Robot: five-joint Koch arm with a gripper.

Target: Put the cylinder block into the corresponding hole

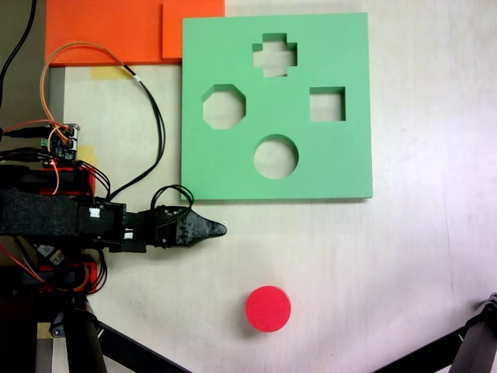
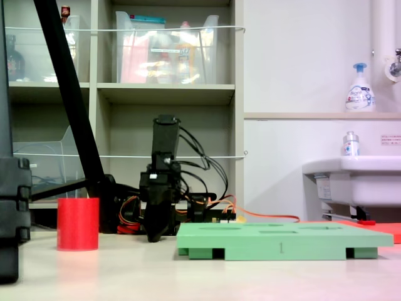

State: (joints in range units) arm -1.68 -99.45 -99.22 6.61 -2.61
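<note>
The tool [image 1: 220,228] was closed to a point and empty, hovering low over the surface [image 1: 373,264], apart from the cylinder block [image 1: 269,308].

Overhead view; table-level side view, perhaps opposite.

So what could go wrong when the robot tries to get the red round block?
1. The black gripper sits low beside the green foam board; swinging back with the short red foam cylinder might clip the board's edge.
2. The octagonal cutout resembles the circular cutout, so the cylinder might go to the wrong hole.
</note>
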